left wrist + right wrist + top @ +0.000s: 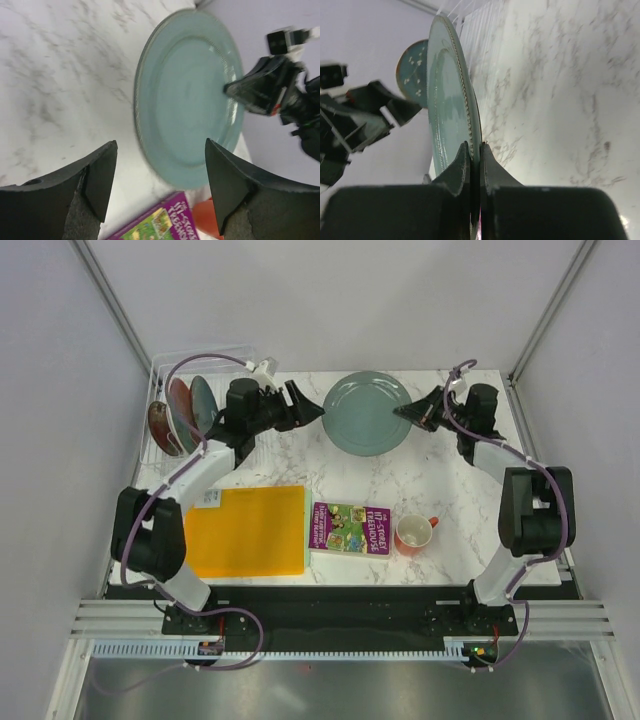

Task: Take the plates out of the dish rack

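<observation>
Right tool (410, 412) clamped on grey-green plate (365, 415) rim, upper centre of frame; left tool (316, 408) apart, just clear of it. Three plates (185, 402) stand in rack (215, 358), upper left. Advice: lower plate flat onto tabletop (440, 480) before unclamping.

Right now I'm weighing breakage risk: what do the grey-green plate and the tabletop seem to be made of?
Grey-green plate: probably glazed ceramic, with a soft sheen and a beaded ridge inside the rim. Tabletop: white with grey veining, either marble or a marble-print laminate; the pictures can't settle which.
</observation>
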You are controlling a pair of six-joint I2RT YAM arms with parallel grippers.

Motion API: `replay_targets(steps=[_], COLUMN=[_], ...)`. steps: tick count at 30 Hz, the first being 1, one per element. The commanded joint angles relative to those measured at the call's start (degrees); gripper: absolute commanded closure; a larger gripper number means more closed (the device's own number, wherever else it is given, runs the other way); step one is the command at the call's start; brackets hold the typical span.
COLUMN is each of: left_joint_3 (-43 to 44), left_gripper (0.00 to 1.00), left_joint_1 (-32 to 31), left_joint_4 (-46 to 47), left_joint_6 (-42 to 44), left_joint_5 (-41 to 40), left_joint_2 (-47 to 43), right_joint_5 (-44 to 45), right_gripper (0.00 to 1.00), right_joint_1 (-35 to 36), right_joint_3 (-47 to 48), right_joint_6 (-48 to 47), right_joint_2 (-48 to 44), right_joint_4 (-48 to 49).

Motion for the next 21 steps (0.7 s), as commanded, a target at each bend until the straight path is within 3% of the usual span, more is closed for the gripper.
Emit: replay_targets(steps=[1, 7, 12, 21], left_joint_3=[-5.6, -13.1, -17.1, -18.9], left_gripper=[0.23, 0.23, 0.15, 0.12], left_joint_1=[0.0, -0.2, -0.2, -0.2], left_joint_4=[-5.3, -5.3, -6.2, -10.8], left_joint_6=[13.0, 18.4, 23.7, 26.6], left_joint_5=[-16.7, -27.2, -33.8, -39.4], left_joint_2=[-11.4, -22.9, -33.0, -39.1], right_joint_5=[5.9, 8.7, 9.8, 16.1], right_gripper=[1.0, 1.0, 1.0, 1.0], right_joint_1=[-1.6, -1.8, -1.8, -1.8], right_joint_3=[12.9, 27.3, 39.6, 51.9], right_joint_6=[-5.5, -6.0, -8.1, -14.9], right_joint_2=[1.9, 16.4, 26.5, 36.0], right_joint_4=[-6.6, -13.6, -19.7, -32.1])
